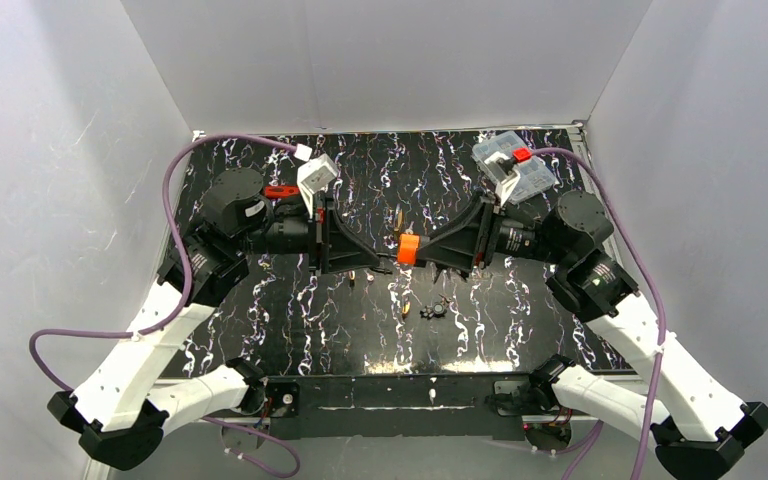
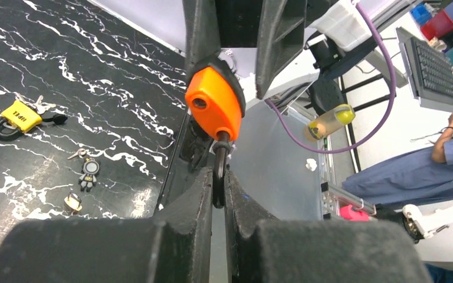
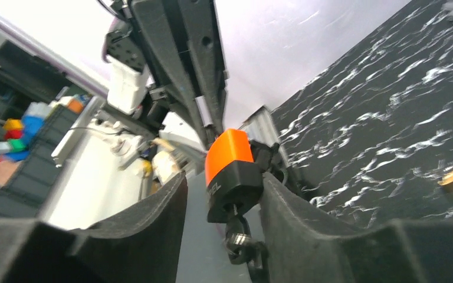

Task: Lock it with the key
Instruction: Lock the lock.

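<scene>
L gripper [image 2: 218,188] pinched shut on orange lock [image 2: 214,109] by its black end, mid-air. R gripper [image 3: 224,180] jaws part-open – loose round it.

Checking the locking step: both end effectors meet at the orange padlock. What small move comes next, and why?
Probably draw the right end effector back slightly and close on what looks like the key sticking out of the lock. Its jaws stand loose around the lock body, while the left end effector pinches the black shackle.
</scene>
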Robot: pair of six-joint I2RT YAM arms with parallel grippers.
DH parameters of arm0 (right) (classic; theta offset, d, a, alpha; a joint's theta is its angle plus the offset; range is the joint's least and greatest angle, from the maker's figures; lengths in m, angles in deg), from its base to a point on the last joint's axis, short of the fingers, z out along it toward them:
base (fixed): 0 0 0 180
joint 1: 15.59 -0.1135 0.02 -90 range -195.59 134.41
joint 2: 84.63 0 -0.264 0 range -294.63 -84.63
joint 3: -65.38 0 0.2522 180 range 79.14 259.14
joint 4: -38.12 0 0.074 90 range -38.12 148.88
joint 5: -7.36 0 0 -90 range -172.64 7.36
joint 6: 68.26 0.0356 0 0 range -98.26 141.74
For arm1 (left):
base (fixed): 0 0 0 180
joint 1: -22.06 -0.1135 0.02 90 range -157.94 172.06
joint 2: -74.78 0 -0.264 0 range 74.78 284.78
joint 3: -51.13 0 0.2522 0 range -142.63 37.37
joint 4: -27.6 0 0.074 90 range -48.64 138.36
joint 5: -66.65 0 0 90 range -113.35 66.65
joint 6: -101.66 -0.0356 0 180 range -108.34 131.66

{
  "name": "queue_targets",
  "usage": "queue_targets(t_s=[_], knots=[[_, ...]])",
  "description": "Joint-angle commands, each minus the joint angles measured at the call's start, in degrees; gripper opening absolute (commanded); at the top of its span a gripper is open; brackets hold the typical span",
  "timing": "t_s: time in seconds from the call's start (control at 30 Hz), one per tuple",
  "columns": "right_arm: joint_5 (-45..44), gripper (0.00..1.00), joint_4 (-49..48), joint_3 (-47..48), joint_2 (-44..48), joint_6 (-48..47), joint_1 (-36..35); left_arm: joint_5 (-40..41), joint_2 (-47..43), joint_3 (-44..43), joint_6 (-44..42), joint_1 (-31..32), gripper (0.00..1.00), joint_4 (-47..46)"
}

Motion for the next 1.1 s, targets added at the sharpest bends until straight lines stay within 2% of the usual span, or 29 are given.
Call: queue_targets(t_s=[0.0, 0.13, 0.27, 0.4, 0.73, 0.83, 0.97, 1.07], knots=[[-6.62, 0.62, 2.93, 3.11, 1.40, -7.30, 0.16, 1.89, -1.83, -3.56, 6.12, 0.15, 0.00, -6.40], [-8.92, 0.70, 3.54, 2.68, 1.78, -10.04, 0.12, 2.77, -2.48, -4.21, 11.48, 0.11, 0.00, -11.17], [-8.53, 0.70, 1.48, 2.25, 2.30, -11.62, 0.16, 3.65, -2.70, -5.94, 13.86, 0.15, 0.00, -12.08], [-4.71, 0.70, -4.67, 2.72, 2.49, -11.42, 0.13, 4.14, -2.41, -7.09, 15.48, 0.19, 0.00, -12.21], [0.88, 0.68, -11.54, 5.51, -0.99, -9.49, -0.33, 4.92, -1.51, -6.60, 19.46, 0.17, 0.00, -16.16], [1.18, 0.63, -11.41, 6.96, -2.21, -9.48, -1.18, 5.45, -1.56, -6.49, 19.82, 0.17, 0.00, -16.38], [1.05, 0.49, -10.98, 7.64, -3.07, -9.86, -2.47, 6.59, -1.74, -6.21, 19.53, 0.16, 0.00, -16.38], [0.58, 0.45, -10.63, 7.65, -3.13, -9.96, -3.26, 7.19, -1.80, -5.97, 19.42, 0.18, 0.00, -16.44]])
